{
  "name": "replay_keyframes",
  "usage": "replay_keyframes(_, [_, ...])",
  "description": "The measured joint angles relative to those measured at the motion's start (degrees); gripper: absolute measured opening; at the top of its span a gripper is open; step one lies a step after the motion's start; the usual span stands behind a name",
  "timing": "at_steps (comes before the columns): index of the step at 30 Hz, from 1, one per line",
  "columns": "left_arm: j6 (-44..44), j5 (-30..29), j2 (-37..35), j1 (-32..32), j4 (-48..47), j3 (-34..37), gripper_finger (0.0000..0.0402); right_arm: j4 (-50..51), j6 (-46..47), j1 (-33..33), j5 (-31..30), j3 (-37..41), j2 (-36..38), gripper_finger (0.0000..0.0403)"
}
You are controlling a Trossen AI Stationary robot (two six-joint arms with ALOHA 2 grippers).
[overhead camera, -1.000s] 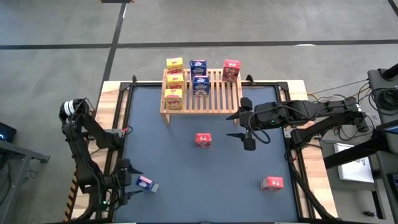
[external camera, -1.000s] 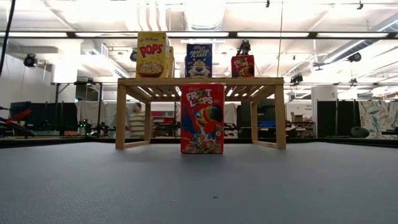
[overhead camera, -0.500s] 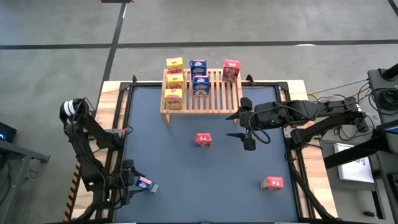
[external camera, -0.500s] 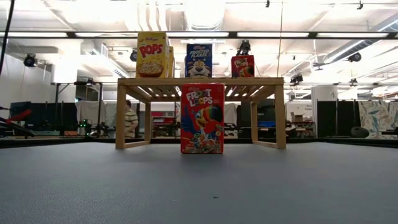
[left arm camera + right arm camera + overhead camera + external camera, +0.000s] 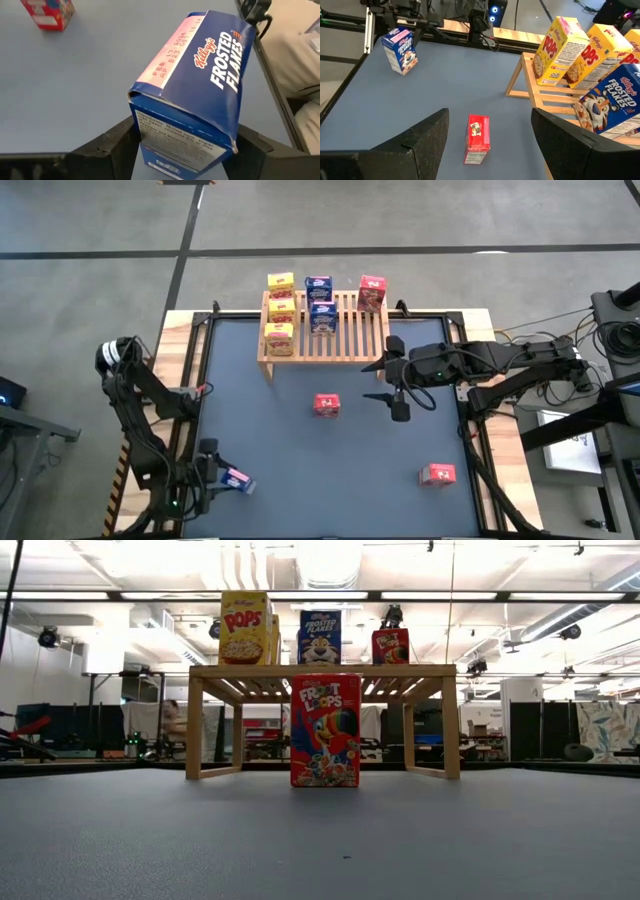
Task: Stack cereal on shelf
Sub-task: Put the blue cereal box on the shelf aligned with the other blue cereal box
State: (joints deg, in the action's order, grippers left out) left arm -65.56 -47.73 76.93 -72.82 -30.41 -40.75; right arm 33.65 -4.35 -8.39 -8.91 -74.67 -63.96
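The wooden shelf (image 5: 322, 330) stands at the table's far edge. On its slats stand three yellow cereal boxes (image 5: 281, 308), two blue ones (image 5: 321, 315) and a red one (image 5: 372, 292). One red box (image 5: 327, 405) stands on the mat in front of the shelf, another (image 5: 438, 474) at the near right. At the near left corner my left gripper (image 5: 213, 477) is shut on a blue box (image 5: 195, 85) with a pink top. My right gripper (image 5: 398, 402) hangs open above the mat, right of the middle red box. My left gripper pinches the blue box between its two fingers, one on the printed front (image 5: 227, 132) and one on the opposite face, low on the box. The fingers slant down from the near left corner. The box (image 5: 400, 50) leans tilted, pink top uppermost; whether its bottom touches the mat, I cannot tell.
Wooden borders (image 5: 185, 360) frame the dark mat (image 5: 300, 450). Cables and equipment lie beyond the right border (image 5: 570, 380). Bare mat stretches between the blue box and the two red boxes. The shelf shows bare slats (image 5: 350, 330) at its right part.
My left gripper has shut on the blue box at the near left corner. The box has shifted slightly toward the near edge and now leans. My right arm has kept still.
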Motion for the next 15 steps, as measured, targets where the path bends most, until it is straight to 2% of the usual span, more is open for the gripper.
replay_keyframes(6, [4.5, -1.5, -0.1, 2.1, -0.2, -1.5, 0.0217, -0.1, -0.1, 0.0, 0.0, 0.0, 0.0, 0.0272])
replay_keyframes(15, [21.7, -12.4, -3.9, 9.4, -0.5, -5.2, 0.0217, -0.1, -0.2, 0.0, 0.0, 0.0, 0.0, 0.0272])
